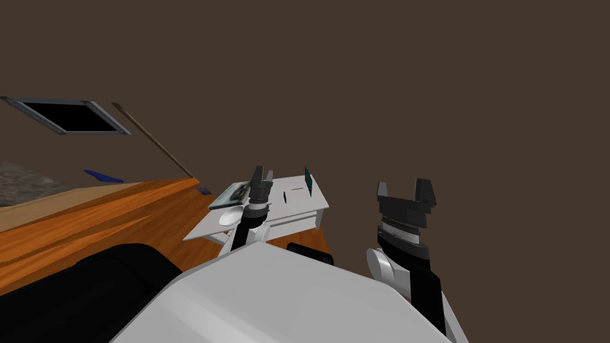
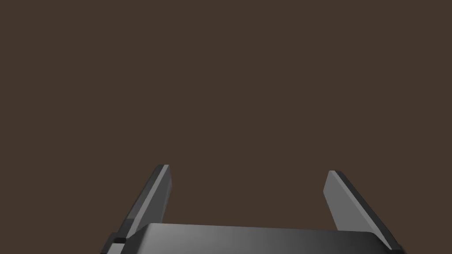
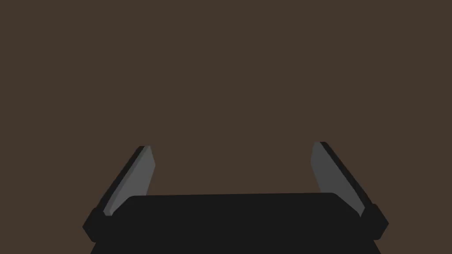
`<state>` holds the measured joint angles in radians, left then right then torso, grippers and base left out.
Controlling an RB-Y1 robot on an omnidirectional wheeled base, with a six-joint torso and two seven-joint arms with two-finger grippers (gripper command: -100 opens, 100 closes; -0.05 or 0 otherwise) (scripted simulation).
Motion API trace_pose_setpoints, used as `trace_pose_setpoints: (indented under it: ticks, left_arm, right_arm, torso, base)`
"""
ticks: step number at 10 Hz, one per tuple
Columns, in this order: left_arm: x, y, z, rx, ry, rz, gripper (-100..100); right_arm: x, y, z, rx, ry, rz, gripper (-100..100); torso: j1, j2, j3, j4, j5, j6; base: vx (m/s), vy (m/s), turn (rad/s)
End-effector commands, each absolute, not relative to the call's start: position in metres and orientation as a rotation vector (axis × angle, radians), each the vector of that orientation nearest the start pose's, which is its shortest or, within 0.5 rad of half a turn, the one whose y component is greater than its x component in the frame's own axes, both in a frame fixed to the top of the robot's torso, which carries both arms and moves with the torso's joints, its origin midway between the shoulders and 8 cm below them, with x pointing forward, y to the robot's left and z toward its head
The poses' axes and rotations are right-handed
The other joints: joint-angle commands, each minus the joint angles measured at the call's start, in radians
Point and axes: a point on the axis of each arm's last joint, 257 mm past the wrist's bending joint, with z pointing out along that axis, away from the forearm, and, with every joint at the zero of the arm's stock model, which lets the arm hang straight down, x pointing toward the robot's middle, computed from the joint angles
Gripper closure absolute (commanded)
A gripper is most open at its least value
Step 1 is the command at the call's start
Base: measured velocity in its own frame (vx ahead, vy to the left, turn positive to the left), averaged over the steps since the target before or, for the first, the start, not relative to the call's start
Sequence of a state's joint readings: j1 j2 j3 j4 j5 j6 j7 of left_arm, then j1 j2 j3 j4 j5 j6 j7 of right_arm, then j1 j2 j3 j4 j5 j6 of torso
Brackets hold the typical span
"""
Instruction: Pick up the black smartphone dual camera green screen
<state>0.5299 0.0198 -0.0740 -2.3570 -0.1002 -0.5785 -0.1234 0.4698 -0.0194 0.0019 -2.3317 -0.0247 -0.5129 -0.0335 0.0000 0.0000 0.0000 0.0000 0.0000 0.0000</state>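
A thin dark slab with a green face, seemingly the smartphone, stands on edge near the far side of a small white table. My left gripper hovers over the table's left part, a short way left of the slab. Its fingers are open and hold nothing, as the left wrist view confirms for the left gripper against the brown wall. My right gripper is raised to the right of the table, off its edge. It is open and empty too, like the right gripper in its own wrist view.
On the table lie a flat book-like thing, a white bowl and a small dark item. Orange wood floor spreads to the left, with a large black object near me. A brown wall rises behind.
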Motion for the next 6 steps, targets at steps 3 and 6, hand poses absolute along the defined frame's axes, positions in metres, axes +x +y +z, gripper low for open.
trace_pose_setpoints:
  ticks: [3, 6]
  left_arm:
    - [0.34, 0.248, 0.035, -0.504, 0.712, -1.199, -100]
    - [0.357, 0.26, 0.015, -0.557, 0.776, -1.18, -100]
  right_arm:
    - [0.332, -0.273, 0.059, 0.596, 0.54, 1.384, 0]
    - [0.332, -0.273, 0.059, 0.596, 0.54, 1.384, 0]
  torso:
    - [0.002, 0.0, 0.0, 0.0, 0.0, 0.0]
    - [0.002, 0.0, 0.0, 0.0, 0.001, 0.0]
  base:
    - [-0.003, 0.029, -0.091]
    - [-0.004, 0.033, -0.081]
